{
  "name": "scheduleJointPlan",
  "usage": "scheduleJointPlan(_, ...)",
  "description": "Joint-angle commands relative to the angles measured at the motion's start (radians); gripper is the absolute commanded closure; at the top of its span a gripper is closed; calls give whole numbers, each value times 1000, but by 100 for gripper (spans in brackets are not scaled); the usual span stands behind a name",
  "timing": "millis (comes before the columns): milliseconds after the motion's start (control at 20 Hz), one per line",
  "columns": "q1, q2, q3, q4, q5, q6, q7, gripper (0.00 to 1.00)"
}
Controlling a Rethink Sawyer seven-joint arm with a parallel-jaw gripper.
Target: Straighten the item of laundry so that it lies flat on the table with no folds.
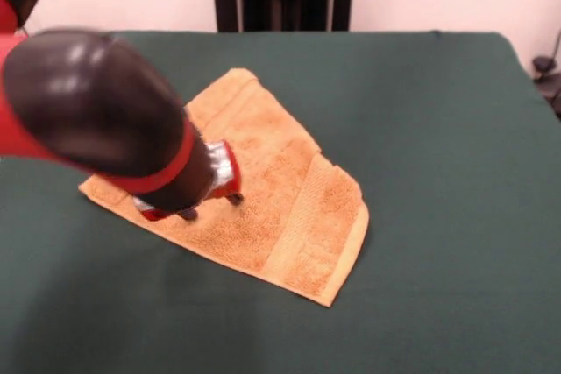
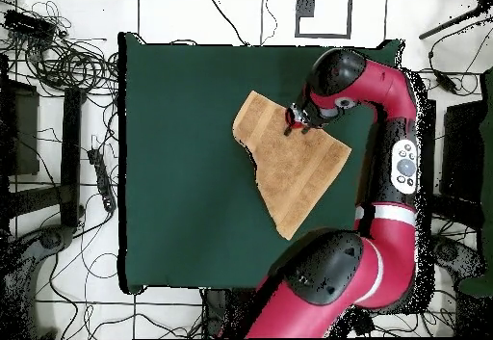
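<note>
A pale wall is seen behind the table (image 1: 456, 129), whose dark green cloth fills most of the front view; in the overhead view the table is ringed by a light floor strewn with black cables (image 2: 67, 62). The golden-orange towel (image 1: 263, 208) is spread on the green cloth roughly at the middle of the front view, and in the overhead view it is found on the right-hand half of the table, about midway between the upper and lower edges. It is laid at an angle to the table's sides, one corner pointing to the far edge. A flat woven band (image 1: 302, 221) is seen running across it near the front-right end, and the edge on that side appears doubled over, so the cloth is not wholly flat. The outline in the overhead view is irregular, with a stepped left edge. The red and black arm (image 2: 380, 177) is reached over the towel, and the gripper (image 1: 210, 206) is moving just above the cloth's surface, near the towel's left part in the front view. Its tips are seen below the arm's bulk, parted wide, and no cloth is held.
</note>
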Motion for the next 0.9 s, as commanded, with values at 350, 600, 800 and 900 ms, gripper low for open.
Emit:
scheduleJointPlan(350,109,-194,-161,612,111,-525,478,0)
scheduleJointPlan(600,78,-157,-174,605,100,-576,380,0)
scheduleJointPlan(800,75,-127,-194,581,75,-606,342,0)
scheduleJointPlan(900,69,-102,-200,546,63,-606,297,0)
